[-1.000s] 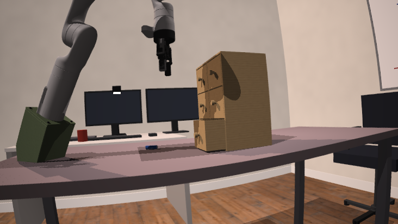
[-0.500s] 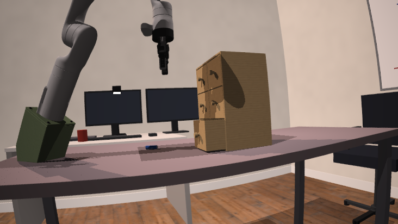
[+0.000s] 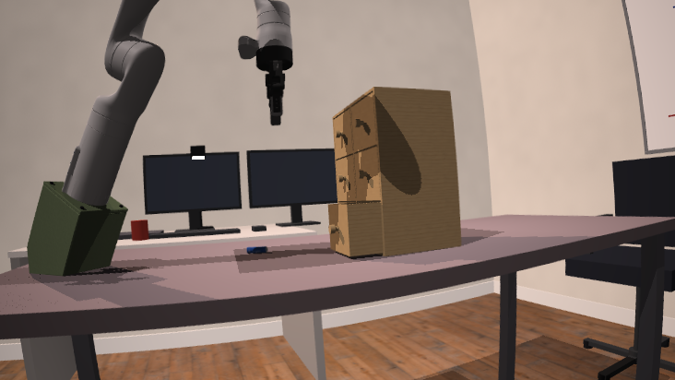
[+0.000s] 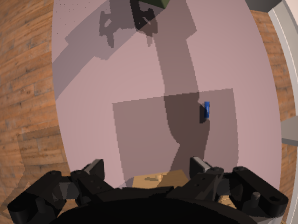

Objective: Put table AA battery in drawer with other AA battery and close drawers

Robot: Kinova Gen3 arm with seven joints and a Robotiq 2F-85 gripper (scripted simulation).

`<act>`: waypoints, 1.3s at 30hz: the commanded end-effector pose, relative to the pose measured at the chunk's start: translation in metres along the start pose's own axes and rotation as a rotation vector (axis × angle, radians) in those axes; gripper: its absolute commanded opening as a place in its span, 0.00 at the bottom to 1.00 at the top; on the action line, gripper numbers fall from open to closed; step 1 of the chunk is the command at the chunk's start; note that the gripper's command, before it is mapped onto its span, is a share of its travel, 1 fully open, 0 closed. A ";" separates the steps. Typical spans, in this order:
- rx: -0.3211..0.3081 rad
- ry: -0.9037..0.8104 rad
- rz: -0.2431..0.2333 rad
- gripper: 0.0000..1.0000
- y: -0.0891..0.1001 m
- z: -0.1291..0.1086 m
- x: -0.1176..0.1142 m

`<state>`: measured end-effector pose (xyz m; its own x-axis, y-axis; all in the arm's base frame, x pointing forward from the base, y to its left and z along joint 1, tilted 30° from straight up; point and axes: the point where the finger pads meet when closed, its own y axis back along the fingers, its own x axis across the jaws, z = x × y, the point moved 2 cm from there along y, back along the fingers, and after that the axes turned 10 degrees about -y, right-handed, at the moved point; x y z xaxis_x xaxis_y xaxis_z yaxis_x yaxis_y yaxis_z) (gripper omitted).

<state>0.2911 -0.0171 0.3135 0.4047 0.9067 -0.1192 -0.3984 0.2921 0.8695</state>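
A small blue AA battery (image 3: 257, 249) lies on the table, left of the chest's front; it also shows in the wrist view (image 4: 205, 110). The tan chest (image 3: 394, 172) stands upright with five drawers, two pairs above one wide bottom drawer (image 3: 355, 228). The upper drawers look pushed in, though the bottom one is pulled well out. My gripper (image 3: 276, 117) hangs open and empty high above the table, left of the chest's top and pointing down. In the wrist view its fingers frame the bottom drawer's front.
The arm's green base (image 3: 73, 230) stands at the table's left end. Behind the table a second desk holds two monitors (image 3: 241, 182), a keyboard and a red cup (image 3: 139, 230). A black chair (image 3: 628, 264) stands at the right.
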 end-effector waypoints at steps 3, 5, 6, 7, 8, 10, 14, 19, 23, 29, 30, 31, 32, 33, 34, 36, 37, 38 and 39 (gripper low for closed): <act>-0.001 0.025 0.002 1.00 0.001 -0.001 0.000; -0.001 0.035 0.002 1.00 0.002 -0.001 0.000; -0.001 0.040 0.002 1.00 0.002 -0.001 0.000; -0.001 0.045 0.002 1.00 0.002 -0.001 0.000; -0.001 0.050 0.001 1.00 0.002 -0.002 0.000; -0.001 0.059 0.001 1.00 0.003 -0.002 0.000; -0.001 0.067 0.001 1.00 0.003 -0.002 0.000; -0.001 0.084 0.001 1.00 0.004 -0.003 0.000; -0.001 0.094 0.000 1.00 0.004 -0.003 0.000; -0.002 0.104 0.000 1.00 0.004 -0.004 0.000; -0.002 0.104 0.000 1.00 0.004 -0.004 0.000; -0.002 0.105 0.000 1.00 0.004 -0.004 0.000; -0.002 0.107 0.000 1.00 0.004 -0.004 0.000; -0.002 0.108 0.000 1.00 0.004 -0.004 0.000; -0.002 0.109 0.000 1.00 0.004 -0.004 0.000; -0.002 0.111 0.000 1.00 0.005 -0.004 0.000; -0.002 0.112 0.000 1.00 0.005 -0.004 0.000; -0.002 0.113 0.000 1.00 0.005 -0.004 0.000; -0.002 0.113 0.000 1.00 0.005 -0.004 0.000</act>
<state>0.2858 -0.0153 0.3154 0.3101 0.9348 -0.1732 -0.3988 0.2933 0.8689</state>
